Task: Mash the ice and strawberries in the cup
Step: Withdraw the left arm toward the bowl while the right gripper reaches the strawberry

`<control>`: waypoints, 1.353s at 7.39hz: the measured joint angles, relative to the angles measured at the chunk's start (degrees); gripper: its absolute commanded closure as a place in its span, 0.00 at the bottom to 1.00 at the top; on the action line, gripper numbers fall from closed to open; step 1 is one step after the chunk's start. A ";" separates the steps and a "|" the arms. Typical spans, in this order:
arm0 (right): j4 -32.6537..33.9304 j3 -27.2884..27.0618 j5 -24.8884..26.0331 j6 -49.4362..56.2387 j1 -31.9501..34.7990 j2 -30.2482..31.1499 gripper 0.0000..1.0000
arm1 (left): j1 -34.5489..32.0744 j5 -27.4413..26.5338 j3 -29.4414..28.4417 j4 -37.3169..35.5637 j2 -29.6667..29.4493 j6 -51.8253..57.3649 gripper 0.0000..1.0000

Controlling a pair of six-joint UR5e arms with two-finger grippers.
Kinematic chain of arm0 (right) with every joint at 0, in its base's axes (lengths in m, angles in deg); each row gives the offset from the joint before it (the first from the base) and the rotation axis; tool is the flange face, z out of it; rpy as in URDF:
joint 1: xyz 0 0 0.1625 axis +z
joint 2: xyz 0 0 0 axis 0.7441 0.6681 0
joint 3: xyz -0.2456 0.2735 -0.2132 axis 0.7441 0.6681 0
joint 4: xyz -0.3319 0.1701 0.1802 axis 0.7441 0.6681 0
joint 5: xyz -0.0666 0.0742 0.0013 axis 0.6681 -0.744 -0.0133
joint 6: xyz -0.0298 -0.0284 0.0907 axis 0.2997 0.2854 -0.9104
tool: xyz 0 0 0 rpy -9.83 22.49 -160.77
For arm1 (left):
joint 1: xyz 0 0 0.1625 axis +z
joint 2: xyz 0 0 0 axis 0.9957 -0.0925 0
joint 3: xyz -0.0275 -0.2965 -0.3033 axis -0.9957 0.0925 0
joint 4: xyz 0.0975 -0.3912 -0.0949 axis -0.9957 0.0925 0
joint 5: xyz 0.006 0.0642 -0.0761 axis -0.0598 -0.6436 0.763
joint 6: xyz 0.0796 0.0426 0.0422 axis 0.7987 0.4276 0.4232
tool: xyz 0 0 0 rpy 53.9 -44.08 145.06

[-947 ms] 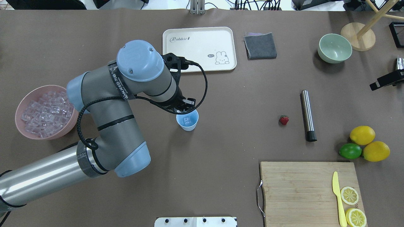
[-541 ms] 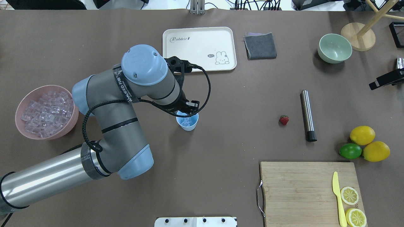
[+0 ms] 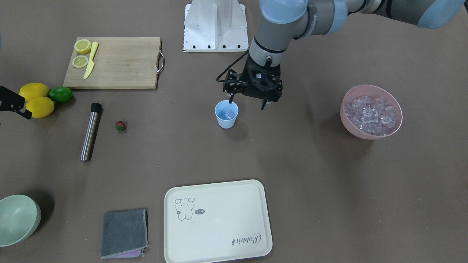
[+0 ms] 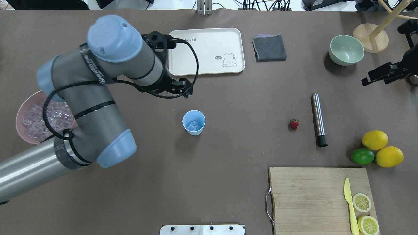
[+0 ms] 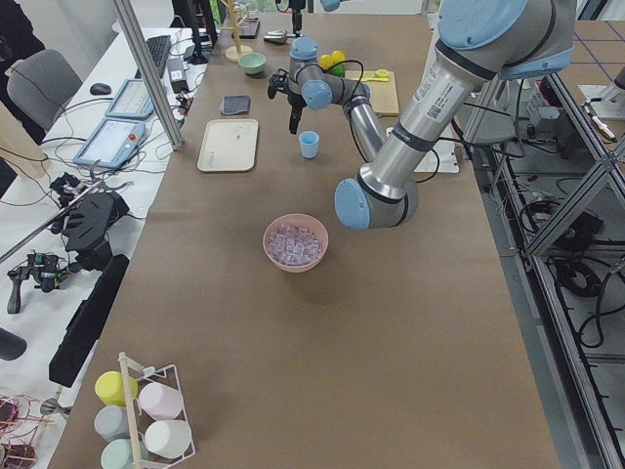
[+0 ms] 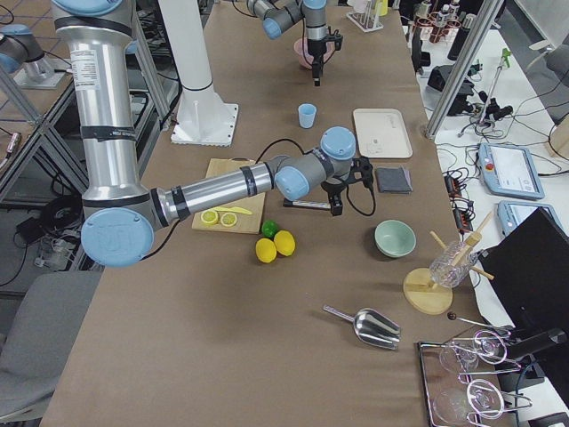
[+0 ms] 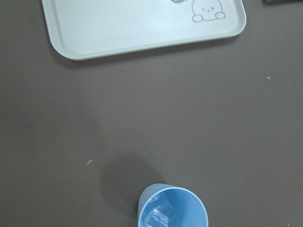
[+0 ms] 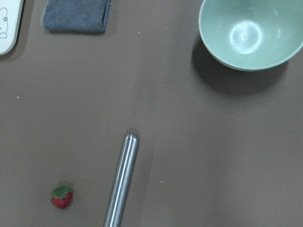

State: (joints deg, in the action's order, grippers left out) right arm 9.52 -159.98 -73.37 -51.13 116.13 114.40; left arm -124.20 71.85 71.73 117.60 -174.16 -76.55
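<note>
The light blue cup [image 4: 194, 122] stands upright mid-table with a few clear ice cubes [image 3: 228, 114] inside; the left wrist view shows it from above [image 7: 173, 208]. More ice [image 3: 369, 113] fills a pink bowl [image 4: 23, 112], partly hidden under my left arm. The strawberry [image 4: 294, 124] lies on the table well apart from the cup, also seen in the right wrist view [image 8: 61, 197]. My left gripper [image 3: 246, 105] hangs open and empty, raised beside the cup. My right gripper [image 4: 375, 74] shows at the table's edge; its jaws are not clear.
A steel cylinder [image 4: 318, 119] lies beside the strawberry. A white tray [image 4: 206, 49], grey cloth [image 4: 269, 47] and pale green bowl [image 4: 346, 49] sit along the far side. Two lemons and a lime [image 4: 362, 156] lie next to a cutting board [image 4: 313, 195] with a knife and lemon slices.
My left gripper has risen off the cup's rim and drawn back toward the tray. The right gripper has come further in over the table.
</note>
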 measured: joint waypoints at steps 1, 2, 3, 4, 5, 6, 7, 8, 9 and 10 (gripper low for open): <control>-0.06 -0.02 1.29 -4.25 -2.84 -2.08 0.00 | -2.77 1.60 1.60 -0.30 3.10 2.17 0.03; -0.14 -0.18 3.90 -8.82 -6.49 -4.07 0.00 | -5.49 3.11 2.82 -0.42 6.02 4.54 0.03; -0.20 -0.50 7.25 -13.13 -10.60 -5.60 0.00 | -7.86 4.19 3.88 -0.50 8.75 6.80 0.03; -0.23 -0.74 10.69 -16.13 -14.65 -6.56 0.01 | -9.82 5.27 4.74 -0.51 11.09 8.37 0.03; -0.26 -0.65 13.91 -17.55 -18.38 -7.02 0.02 | -11.41 6.06 5.68 -0.49 13.37 10.01 0.03; -0.30 -0.14 16.59 -18.11 -21.48 -7.21 0.09 | -12.53 6.46 6.78 -0.49 15.46 11.66 0.03; -0.32 0.52 18.55 -18.32 -23.76 -7.24 0.15 | -13.26 6.58 7.62 -0.63 16.65 12.53 0.03; -0.33 0.99 19.38 -18.48 -25.12 -7.23 0.17 | -13.59 6.60 8.19 -0.85 17.12 12.87 0.03; -0.34 1.32 19.68 -18.65 -26.06 -7.24 0.18 | -13.76 6.58 8.67 -1.09 17.29 12.96 0.03; -0.36 1.82 19.85 -18.71 -26.78 -7.34 0.19 | -13.80 6.56 9.23 -1.60 17.31 12.97 0.03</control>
State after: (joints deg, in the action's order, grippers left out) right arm 9.16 -158.16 -53.51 -69.84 89.35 107.07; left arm -138.00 78.42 80.96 115.99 -156.85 -63.58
